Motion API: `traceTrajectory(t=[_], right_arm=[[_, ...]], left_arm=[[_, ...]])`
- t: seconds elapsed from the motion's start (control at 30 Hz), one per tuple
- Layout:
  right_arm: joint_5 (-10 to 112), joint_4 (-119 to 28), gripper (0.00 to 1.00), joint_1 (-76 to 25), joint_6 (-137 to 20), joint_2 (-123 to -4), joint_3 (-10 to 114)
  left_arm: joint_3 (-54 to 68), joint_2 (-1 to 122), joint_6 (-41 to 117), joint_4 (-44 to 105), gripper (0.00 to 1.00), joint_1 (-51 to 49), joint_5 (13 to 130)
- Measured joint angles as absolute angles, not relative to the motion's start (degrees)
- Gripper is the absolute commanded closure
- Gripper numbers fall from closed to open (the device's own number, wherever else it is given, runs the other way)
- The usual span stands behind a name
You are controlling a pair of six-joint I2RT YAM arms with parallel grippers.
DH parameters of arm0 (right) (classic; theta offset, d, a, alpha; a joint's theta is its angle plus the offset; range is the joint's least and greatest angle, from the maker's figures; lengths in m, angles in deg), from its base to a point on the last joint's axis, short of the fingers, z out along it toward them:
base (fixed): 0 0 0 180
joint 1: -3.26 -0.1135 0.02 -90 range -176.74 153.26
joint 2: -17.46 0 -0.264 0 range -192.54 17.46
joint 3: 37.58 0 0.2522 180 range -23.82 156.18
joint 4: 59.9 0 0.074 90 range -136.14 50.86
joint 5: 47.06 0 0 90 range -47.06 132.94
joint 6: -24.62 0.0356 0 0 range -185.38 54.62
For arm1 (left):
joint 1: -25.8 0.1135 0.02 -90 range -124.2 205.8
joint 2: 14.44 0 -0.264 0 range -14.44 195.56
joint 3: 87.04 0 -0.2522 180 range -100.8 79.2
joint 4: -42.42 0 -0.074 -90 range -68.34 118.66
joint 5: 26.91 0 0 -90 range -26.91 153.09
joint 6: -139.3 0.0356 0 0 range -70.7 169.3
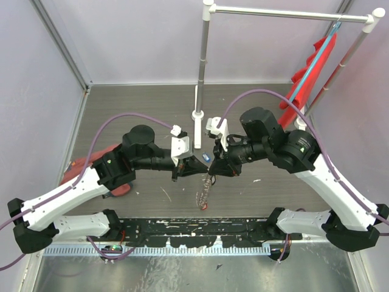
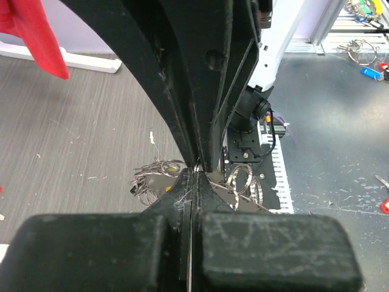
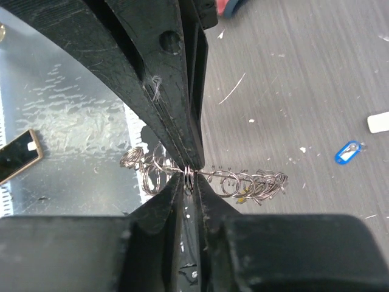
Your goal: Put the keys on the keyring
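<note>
The keyring [image 1: 205, 193], a bunch of silvery wire loops with a small yellow bit, hangs between both grippers above the table. My left gripper [image 1: 196, 166] is shut, its tips pinching the keyring's wire; loops spread on both sides in the left wrist view [image 2: 153, 177]. My right gripper [image 1: 213, 171] is slightly open around a small ring of the keyring [image 3: 189, 177], tip to tip with the left one. A blue-tagged key [image 1: 205, 157] lies on the table just behind the grippers and also shows in the right wrist view [image 3: 347, 152].
A white stand pole [image 1: 199, 91] rises behind the grippers, with a red cloth [image 1: 310, 67] on the rail at right. A red object [image 1: 91, 165] lies by the left arm. More keys and rings [image 2: 363, 58] lie beyond the table's black edge strip [image 1: 194, 228].
</note>
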State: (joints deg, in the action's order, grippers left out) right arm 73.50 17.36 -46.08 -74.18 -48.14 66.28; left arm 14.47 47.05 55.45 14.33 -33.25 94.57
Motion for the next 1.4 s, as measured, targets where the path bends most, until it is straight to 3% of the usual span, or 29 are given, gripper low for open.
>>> traceTrajectory(t=[0.07, 0.27, 0.53, 0.9, 1.07, 1.4], right_arm=[[72.9, 15.5, 0.71, -46.1, -73.8, -47.2, 65.6], [70.6, 9.0, 0.67, -46.1, -72.4, -41.0, 62.2], [68.5, 1.0, 0.66, -46.1, -70.6, -33.5, 57.9], [69.0, -4.9, 0.67, -46.1, -69.4, -33.1, 54.2], [69.4, -6.7, 0.71, -46.1, -68.8, -33.1, 52.8], [71.8, -8.4, 0.9, -46.1, -68.2, -33.2, 52.8]], left_arm=[[14.6, 46.4, 55.1, 14.7, 1.0, -33.3, 93.7], [17.2, 43.3, 52.6, 18.1, 1.0, -33.3, 91.0], [22.0, 39.5, 46.4, 27.0, 1.0, -33.3, 89.1], [25.7, 38.7, 38.4, 38.0, 1.0, -33.3, 88.9], [26.0, 38.6, 36.7, 40.1, 1.0, -33.3, 89.0], [26.0, 38.6, 35.6, 41.9, 1.0, -33.3, 89.2]])
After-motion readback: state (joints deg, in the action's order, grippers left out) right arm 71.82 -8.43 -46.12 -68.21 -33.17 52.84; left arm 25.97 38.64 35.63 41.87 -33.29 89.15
